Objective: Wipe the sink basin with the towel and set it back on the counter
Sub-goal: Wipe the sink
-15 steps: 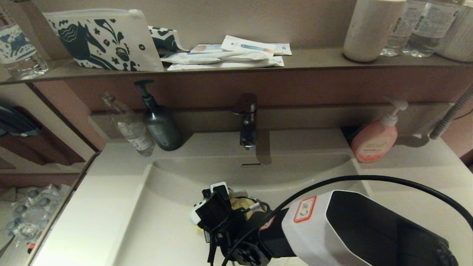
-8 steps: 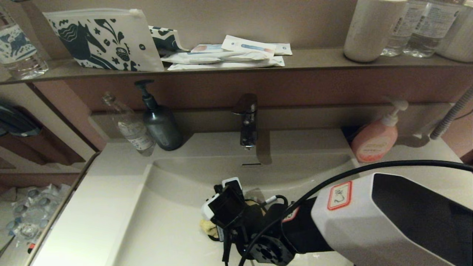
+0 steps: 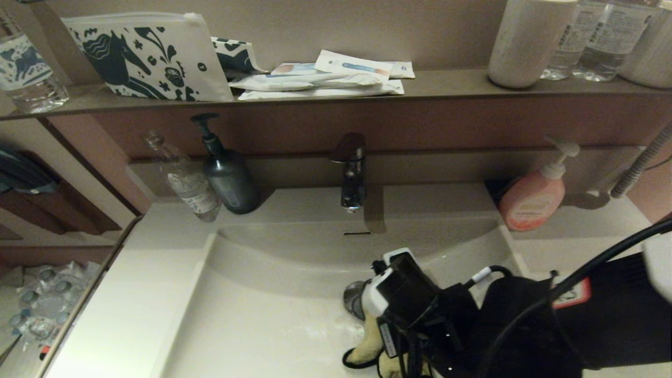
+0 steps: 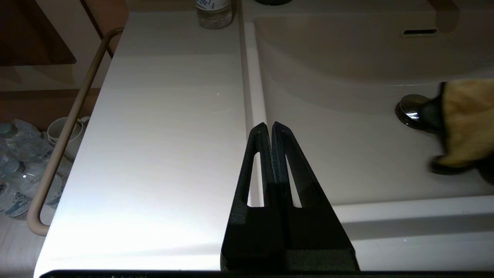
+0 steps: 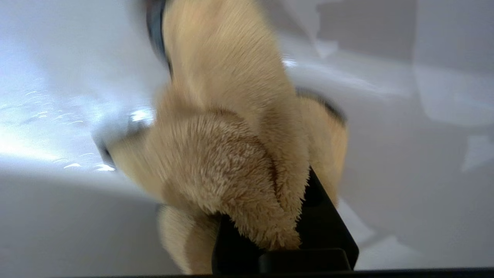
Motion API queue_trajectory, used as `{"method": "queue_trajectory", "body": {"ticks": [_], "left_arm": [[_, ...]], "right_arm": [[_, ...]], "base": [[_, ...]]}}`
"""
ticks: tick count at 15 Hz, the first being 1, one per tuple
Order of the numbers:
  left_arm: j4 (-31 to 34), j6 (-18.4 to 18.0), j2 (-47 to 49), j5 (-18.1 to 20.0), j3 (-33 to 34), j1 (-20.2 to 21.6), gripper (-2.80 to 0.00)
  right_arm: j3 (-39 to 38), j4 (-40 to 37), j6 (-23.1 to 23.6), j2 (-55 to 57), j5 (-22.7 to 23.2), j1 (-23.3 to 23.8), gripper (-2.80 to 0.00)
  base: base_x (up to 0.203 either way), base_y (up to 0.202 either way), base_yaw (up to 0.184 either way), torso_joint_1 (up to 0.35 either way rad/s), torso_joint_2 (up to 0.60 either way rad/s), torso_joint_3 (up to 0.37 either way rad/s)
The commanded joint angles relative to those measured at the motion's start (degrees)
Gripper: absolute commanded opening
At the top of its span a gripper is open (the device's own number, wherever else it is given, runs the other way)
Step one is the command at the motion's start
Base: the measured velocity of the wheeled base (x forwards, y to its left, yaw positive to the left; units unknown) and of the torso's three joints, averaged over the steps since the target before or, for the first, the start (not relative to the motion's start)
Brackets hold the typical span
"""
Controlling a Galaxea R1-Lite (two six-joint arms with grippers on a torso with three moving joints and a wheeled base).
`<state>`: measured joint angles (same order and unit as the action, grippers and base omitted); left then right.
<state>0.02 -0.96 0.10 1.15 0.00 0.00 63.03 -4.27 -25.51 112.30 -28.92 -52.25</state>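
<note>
The towel (image 5: 231,154) is clamped in the right gripper (image 5: 270,216) on the sink basin (image 3: 252,315) floor, beside the drain plug (image 4: 411,108). The left gripper (image 4: 270,129), fingers pressed together, is held over the basin's left rim beside the counter (image 4: 162,135).

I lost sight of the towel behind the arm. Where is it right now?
The towel is down in the sink basin, gripped by the right gripper; in the head view it sits just right of centre, beside the drain plug.
</note>
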Motion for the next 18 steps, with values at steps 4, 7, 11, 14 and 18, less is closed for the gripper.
{"method": "queue_trajectory", "body": {"ticks": [4, 7, 11, 14, 18], "left_arm": [[-0.02, 0.00, 0.08, 0.01, 0.00, 0.00, -2.80], [-0.02, 0.00, 0.08, 0.07, 0.00, 0.00, -2.80], [-0.02, 0.00, 0.08, 0.00, 0.00, 0.00, -2.80], [-0.02, 0.00, 0.08, 0.03, 0.00, 0.00, -2.80], [-0.02, 0.00, 0.08, 0.00, 0.00, 0.00, -2.80]], "right_arm": [[-2.15, -0.11, 0.41, -12.15, -1.80, 10.46, -2.80], [0.28, 3.24, 2.19, -11.08, -1.85, 15.78, -2.80], [6.29, 12.60, 2.38, -2.98, -2.08, 18.69, -2.80], [15.37, 15.40, 2.40, 4.88, -2.71, 18.77, -2.80], [31.31, 15.70, 3.28, 17.27, -4.76, 18.69, -2.80]], "base": [[0.000, 0.000, 0.000, 0.000, 0.00, 0.000], [0.000, 0.000, 0.000, 0.000, 0.00, 0.000], [0.000, 0.000, 0.000, 0.000, 0.00, 0.000], [0.000, 0.000, 0.000, 0.000, 0.00, 0.000], [0.000, 0.000, 0.000, 0.000, 0.00, 0.000]]}}
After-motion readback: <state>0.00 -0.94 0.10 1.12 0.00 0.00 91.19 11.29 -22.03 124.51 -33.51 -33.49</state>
